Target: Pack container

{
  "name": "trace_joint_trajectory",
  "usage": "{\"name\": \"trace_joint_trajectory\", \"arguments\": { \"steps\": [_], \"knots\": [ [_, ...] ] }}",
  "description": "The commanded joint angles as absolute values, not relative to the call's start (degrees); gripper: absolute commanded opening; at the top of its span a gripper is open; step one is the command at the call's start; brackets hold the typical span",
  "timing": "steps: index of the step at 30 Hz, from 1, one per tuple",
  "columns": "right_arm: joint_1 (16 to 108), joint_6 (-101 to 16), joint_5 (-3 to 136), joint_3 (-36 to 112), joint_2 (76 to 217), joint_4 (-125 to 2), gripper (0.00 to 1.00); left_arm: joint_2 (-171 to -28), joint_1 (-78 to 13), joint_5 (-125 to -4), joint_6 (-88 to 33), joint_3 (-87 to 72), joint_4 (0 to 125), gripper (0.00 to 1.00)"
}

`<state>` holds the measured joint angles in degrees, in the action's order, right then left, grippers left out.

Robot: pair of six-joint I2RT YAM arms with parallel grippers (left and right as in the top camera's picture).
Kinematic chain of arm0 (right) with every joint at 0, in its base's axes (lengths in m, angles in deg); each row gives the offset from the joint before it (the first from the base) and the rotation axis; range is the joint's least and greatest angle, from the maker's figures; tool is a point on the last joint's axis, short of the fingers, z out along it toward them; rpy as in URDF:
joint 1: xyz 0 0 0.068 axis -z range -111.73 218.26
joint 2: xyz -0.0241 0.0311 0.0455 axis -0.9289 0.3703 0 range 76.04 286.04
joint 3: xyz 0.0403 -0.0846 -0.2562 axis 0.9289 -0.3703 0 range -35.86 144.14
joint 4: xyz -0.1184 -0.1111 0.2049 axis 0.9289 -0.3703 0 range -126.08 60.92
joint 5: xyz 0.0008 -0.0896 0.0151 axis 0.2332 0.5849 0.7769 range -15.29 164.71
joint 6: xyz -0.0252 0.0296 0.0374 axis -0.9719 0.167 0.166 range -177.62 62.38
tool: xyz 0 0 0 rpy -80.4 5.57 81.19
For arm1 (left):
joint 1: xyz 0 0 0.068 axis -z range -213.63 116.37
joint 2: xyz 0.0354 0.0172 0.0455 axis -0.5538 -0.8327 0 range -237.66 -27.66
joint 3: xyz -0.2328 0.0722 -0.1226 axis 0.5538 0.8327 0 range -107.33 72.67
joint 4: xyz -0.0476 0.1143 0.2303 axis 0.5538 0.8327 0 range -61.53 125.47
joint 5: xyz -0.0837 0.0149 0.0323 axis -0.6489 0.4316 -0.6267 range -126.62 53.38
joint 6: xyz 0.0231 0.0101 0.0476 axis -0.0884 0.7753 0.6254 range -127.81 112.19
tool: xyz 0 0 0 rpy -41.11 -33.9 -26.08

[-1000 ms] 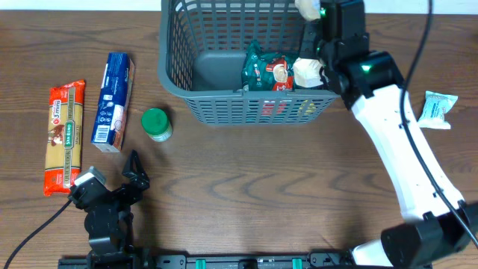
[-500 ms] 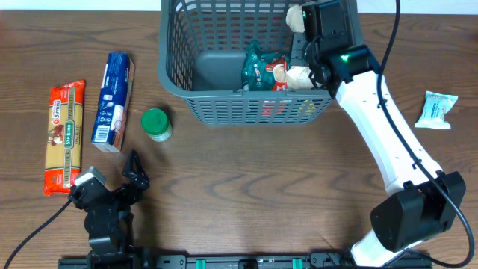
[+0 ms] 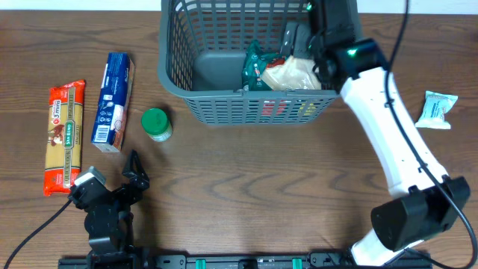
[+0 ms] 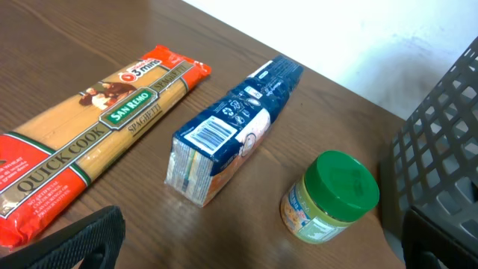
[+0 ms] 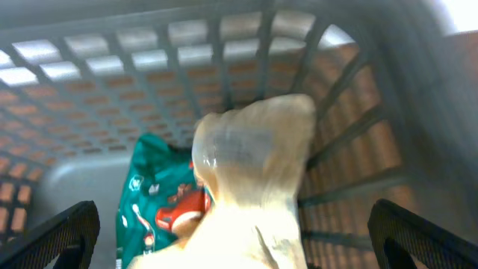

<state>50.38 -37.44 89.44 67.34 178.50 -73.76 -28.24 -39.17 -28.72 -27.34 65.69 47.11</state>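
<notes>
The container (image 3: 179, 52), a dark grey slotted basket, stands at the back middle of the table. In it lie a green and red packet (image 3: 258, 69) and a pale bag (image 3: 297, 73). My right gripper (image 3: 305, 39) hangs inside the container's right end, open. In the right wrist view its fingers (image 5: 63, 233) stand wide apart, with the pale bag (image 5: 254, 157) loose between them and the green packet (image 5: 153, 194) beyond. My left gripper (image 3: 134, 168) rests open near the front left, with nothing in it; its wrist view shows the blue box and the green-lidded jar beyond the fingers (image 4: 82, 239).
Left of the container lie a spaghetti pack (image 3: 63, 134), a blue box (image 3: 113, 101) and a green-lidded jar (image 3: 157, 124). The jar (image 4: 332, 198) and the blue box (image 4: 231, 131) are just ahead of my left gripper. A white and blue packet (image 3: 435, 110) lies at the far right.
My right gripper has opened and let go of the pale bag, which now lies in the container beside the green packet. The left arm has not moved.
</notes>
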Motion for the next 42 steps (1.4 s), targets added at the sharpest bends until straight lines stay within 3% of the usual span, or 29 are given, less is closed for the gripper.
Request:
{"name": "trace_joint_trajectory", "arguments": {
  "steps": [1, 9, 22, 31, 42],
  "knots": [
    [53.3, -37.5, 92.6, 76.0, 176.0, -77.9, 0.99, -27.9, -39.5, -28.5, -27.6, 66.9, 47.4, 0.99],
    [66.0, -37.5, 98.5, 90.1, 175.9, -95.2, 0.99, -27.9, -39.5, -28.5, -27.6, 66.9, 47.4, 0.98],
    [90.8, -34.9, 97.0, 81.1, 176.6, -101.6, 0.99, -27.9, -39.5, -28.5, -27.6, 66.9, 47.4, 0.99],
    [94.0, -50.0, 89.3, 66.8, 177.7, -90.5, 0.99, -27.9, -39.5, -28.5, -27.6, 66.9, 47.4, 0.99],
    [97.7, -54.3, 81.7, 65.7, 191.8, -94.0, 0.99, -27.9, -39.5, -28.5, -27.6, 66.9, 47.4, 0.99]
  ]
}}
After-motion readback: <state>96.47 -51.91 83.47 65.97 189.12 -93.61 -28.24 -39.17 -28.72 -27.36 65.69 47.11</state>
